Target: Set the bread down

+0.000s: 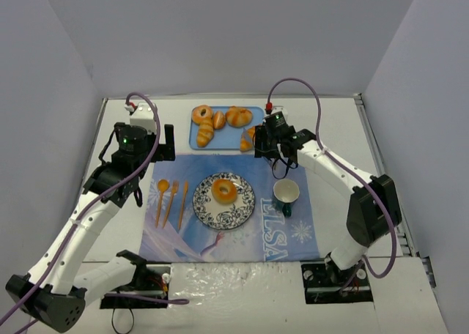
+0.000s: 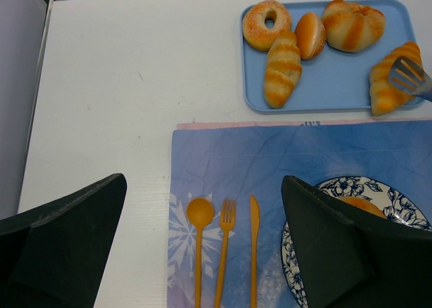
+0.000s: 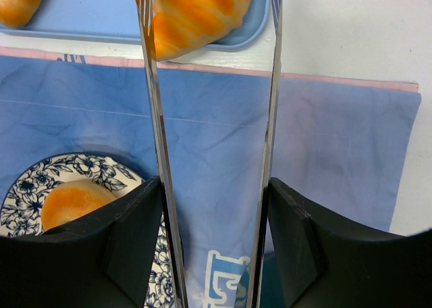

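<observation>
The striped golden bread roll (image 3: pixel 199 11) lies at the 4 o'clock corner of the light-blue plastic tray (image 2: pixel 331 85); light, soft, probably easily crushed, it wants a gentle squeeze across its thick middle; the right pincer (image 3: pixel 214 254) is clamped on thin metal tongs (image 3: pixel 156 119) whose tips straddle it; the blue-patterned plate (image 1: pixel 245 209) at 7 o'clock already carries a doughnut (image 1: pixel 224 191).

Shiny metal tongs (image 3: pixel 154 119), a glossy-crusted roll (image 3: pixel 196 11), a smooth plastic tray (image 2: pixel 331 85), a creased matt cloth mat (image 2: pixel 270 159), a glazed plate (image 1: pixel 243 212), a matt plastic fork (image 2: pixel 225 254).
</observation>
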`<state>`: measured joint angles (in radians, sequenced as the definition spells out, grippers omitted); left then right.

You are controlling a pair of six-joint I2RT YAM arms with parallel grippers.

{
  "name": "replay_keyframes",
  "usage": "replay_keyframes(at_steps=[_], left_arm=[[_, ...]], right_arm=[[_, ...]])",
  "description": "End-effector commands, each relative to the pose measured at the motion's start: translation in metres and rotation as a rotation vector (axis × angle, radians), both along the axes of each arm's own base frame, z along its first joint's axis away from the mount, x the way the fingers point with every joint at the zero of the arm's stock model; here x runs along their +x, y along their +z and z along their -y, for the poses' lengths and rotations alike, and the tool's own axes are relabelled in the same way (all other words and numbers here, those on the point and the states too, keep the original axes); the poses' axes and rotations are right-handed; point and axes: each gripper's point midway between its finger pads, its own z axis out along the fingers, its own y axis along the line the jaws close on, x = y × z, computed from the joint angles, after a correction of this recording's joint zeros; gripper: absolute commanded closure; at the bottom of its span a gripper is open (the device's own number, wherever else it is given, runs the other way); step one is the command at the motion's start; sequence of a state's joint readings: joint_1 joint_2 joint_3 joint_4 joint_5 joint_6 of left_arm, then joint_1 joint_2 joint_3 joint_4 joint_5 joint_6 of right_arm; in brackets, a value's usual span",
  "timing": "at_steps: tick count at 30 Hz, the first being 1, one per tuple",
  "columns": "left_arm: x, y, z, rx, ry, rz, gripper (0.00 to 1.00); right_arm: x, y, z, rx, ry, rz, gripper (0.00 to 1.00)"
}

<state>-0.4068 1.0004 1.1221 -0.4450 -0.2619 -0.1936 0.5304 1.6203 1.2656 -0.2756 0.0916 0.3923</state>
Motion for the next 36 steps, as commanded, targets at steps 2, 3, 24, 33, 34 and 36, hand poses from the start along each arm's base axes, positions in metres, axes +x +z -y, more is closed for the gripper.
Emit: replay_keyframes(at_steps=[2,3,24,33,34,36], left_arm=[[0.005,0.031,0.003,-0.026,-0.003,0.089,0.03],[0.005,0.031,0.003,-0.026,-0.003,0.09,0.03],[0.005,0.032,0.002,-0.024,0.001,0.092,0.03],[0.005,0.031,0.002,-0.022,0.002,0.089,0.03],[0.005,0.03,0.002,-0.022,0.002,0.089,0.03],[0.005,0.03,0.002,-0.022,0.002,0.088,0.03]], right_arm=[[0.028,0.027,-0.015,0.065,-0.006,0.098,0.43],[0.029,0.025,-0.015,0.065,-0.006,0.095,0.43],[0.033,0.0,-0.023,0.065,0.008,0.052,0.47],[0.031,0.0,-0.024,0.07,0.018,0.049,0.73],[0.031,0.002,-0.024,0.072,0.018,0.052,0.77],[0.03,0.006,-0.023,0.075,0.019,0.061,0.86]])
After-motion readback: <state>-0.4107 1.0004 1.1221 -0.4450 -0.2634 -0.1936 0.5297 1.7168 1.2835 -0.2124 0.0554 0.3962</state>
